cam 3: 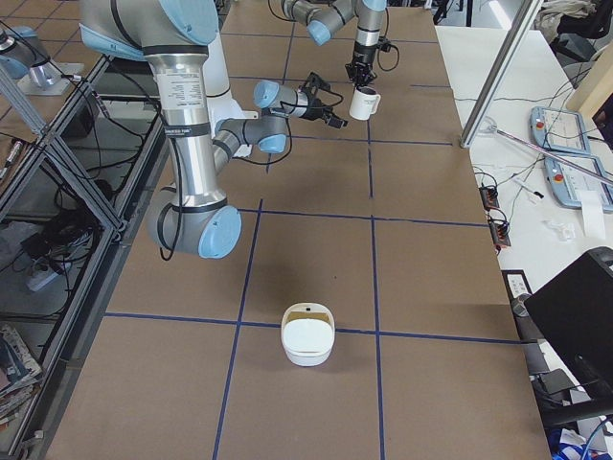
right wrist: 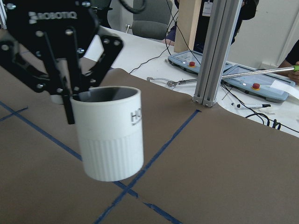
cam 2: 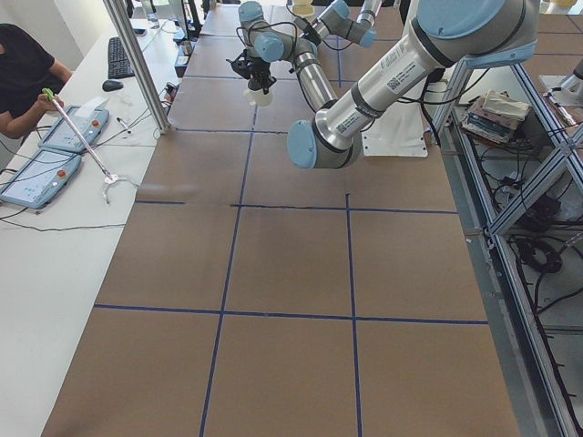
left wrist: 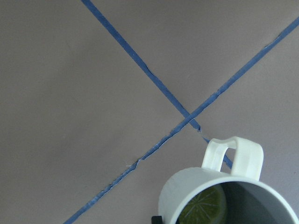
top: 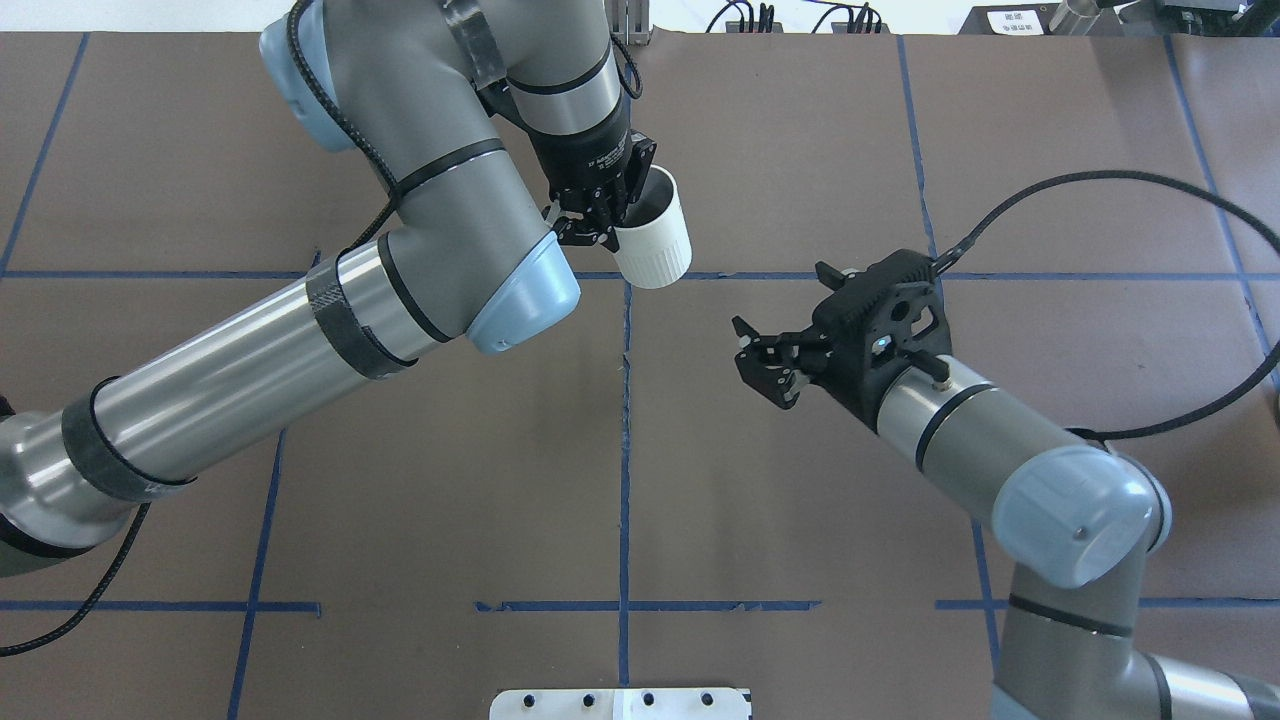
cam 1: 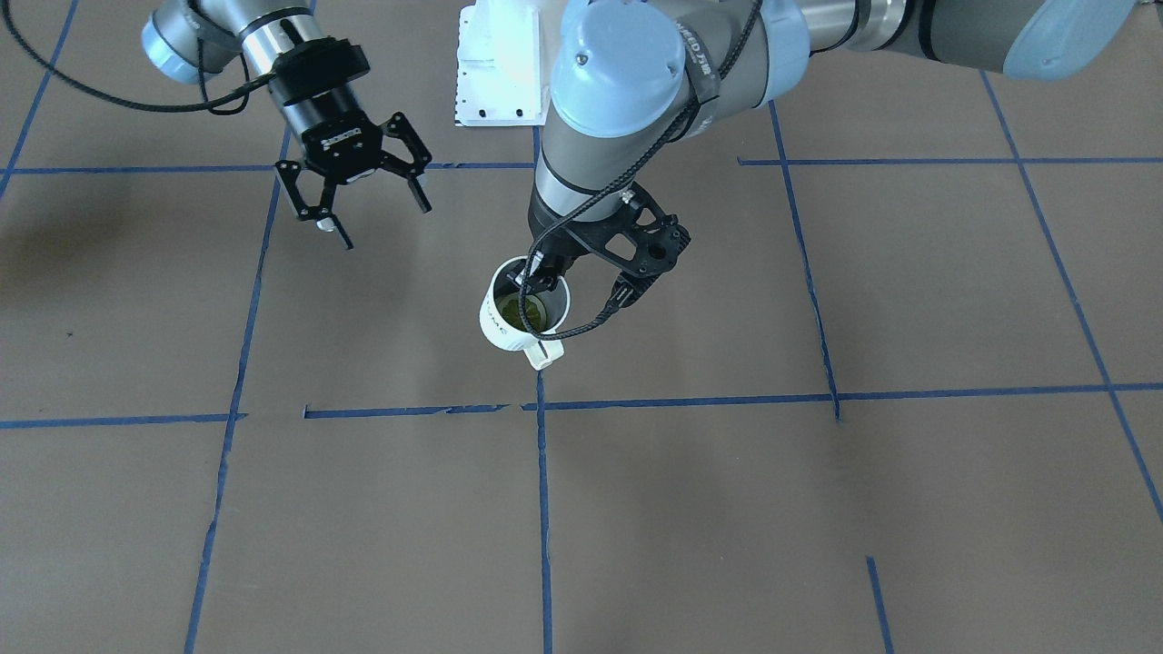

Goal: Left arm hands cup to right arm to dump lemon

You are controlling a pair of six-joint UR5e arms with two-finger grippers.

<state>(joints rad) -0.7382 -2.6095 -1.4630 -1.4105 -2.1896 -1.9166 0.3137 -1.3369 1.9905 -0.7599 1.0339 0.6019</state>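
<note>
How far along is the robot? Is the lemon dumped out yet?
Not yet. Done: the left claw holds the cup up in the air, lemon inside. In hand: the open right claw hangs nearby, not touching it. Left: the hand-over, then dumping.

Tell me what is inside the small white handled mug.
A dull yellow-green lemon lies in the white mug, and the left gripper has one finger inside the rim. The mug floor beneath the lemon is covered.
</note>
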